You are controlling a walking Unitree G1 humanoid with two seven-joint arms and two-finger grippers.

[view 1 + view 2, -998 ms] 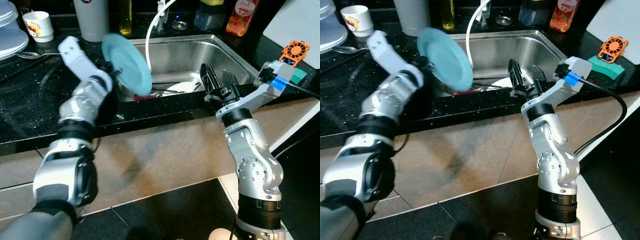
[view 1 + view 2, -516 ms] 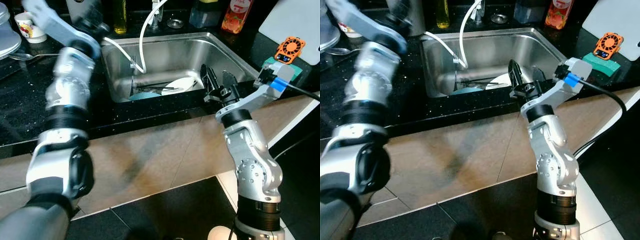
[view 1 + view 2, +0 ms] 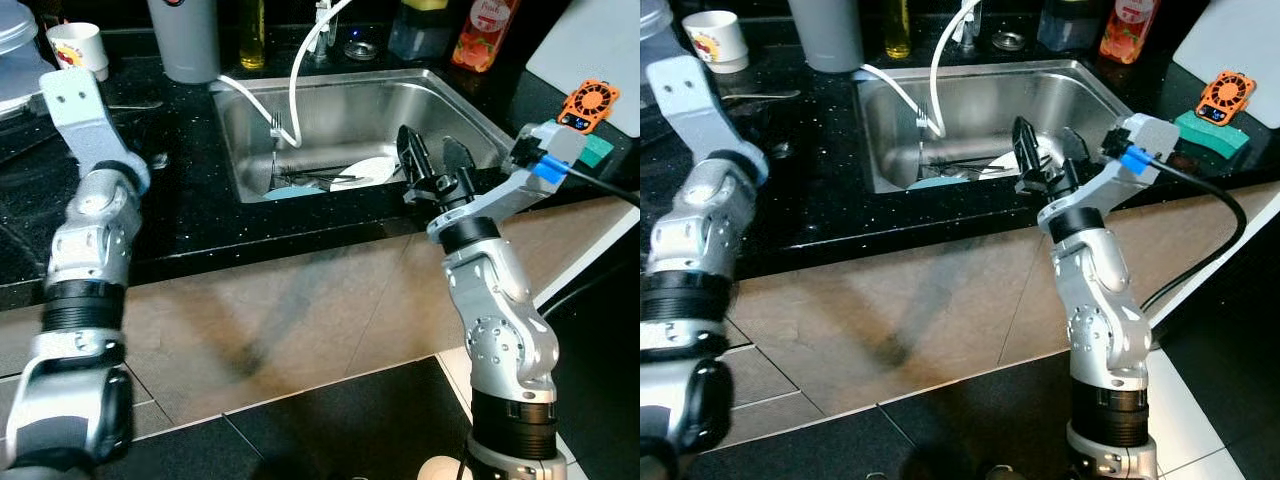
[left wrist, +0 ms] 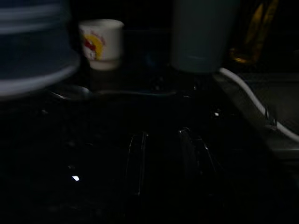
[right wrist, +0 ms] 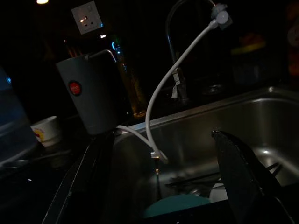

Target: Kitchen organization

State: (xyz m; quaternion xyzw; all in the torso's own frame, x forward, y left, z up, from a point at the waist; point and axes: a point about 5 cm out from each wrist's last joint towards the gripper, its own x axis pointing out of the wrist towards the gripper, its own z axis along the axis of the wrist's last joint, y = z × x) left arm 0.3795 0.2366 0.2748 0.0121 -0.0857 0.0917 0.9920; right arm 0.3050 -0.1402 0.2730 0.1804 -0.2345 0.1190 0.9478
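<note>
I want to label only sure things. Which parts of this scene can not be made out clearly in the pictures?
- Left gripper: left wrist view is too dark to tell whether it is open.
- Dishes in the sink: the near wall hides part of the white plate and teal plate.
- Plate stack: cut off by the eye view's edge.
- Red bottle: top cut off, label too small.

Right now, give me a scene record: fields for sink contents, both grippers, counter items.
sink contents: teal plate, white plate, fork, white hose
right gripper: open, empty, at the sink's front rim
left gripper: low over the black counter, left of the sink
counter items: white cup, grey jug, spoon
</note>
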